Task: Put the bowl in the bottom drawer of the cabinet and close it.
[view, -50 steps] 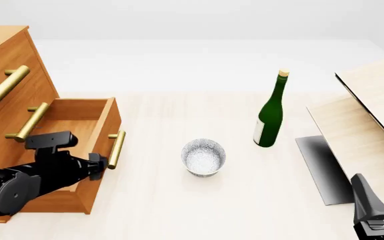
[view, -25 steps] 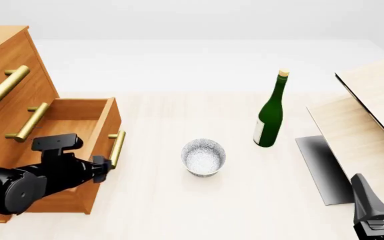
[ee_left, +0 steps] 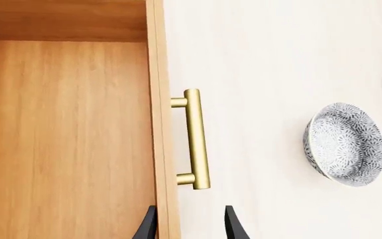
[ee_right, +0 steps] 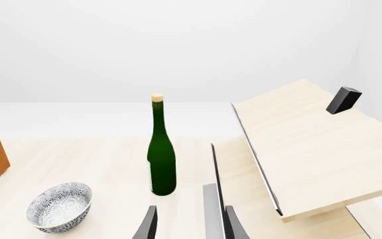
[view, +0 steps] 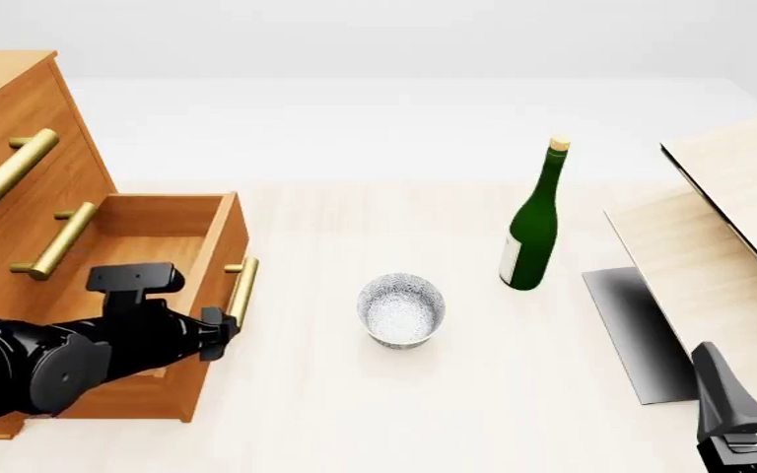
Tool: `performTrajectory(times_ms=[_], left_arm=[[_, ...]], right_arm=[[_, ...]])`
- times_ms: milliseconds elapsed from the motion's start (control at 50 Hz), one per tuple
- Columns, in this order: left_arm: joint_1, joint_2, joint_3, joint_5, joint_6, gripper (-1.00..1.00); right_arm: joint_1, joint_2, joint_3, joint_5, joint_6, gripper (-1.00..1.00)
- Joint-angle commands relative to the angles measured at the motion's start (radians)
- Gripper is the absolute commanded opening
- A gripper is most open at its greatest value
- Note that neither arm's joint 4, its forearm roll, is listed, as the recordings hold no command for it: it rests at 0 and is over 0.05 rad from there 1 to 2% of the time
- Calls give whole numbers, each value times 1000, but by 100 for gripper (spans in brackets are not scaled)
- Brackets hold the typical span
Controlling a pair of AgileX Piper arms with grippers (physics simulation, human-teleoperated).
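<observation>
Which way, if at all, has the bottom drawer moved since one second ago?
Yes. The bottom drawer has slid further out of the cabinet, its front nearer the unmoved bowl.

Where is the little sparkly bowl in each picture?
Front view: the bowl sits mid-table, right of the open bottom drawer.
Left wrist view: bowl near the right edge.
Right wrist view: bowl at lower left.
Shared landmark: the green bottle, close beside it.

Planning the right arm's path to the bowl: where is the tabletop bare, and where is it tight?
Bare strip between the bowl and green bottle, and near of both. Open drawer floor is bare too. Tight at the left claw by the drawer handle, and around the pale boards.
</observation>
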Motion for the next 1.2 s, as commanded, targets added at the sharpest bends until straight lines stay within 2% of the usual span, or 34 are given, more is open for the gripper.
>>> performTrajectory(times_ms=[20, 900, 1200], left_arm=[[-13, -30, -13, 21, -3, 100], [-114, -88, -22, 35, -11, 100], [-113, -108, -21, 41, -2, 100]], right_arm=[[0, -1, 0, 0, 0, 100], [0, -1, 0, 0, 0, 100], [0, -1, 0, 0, 0, 100]])
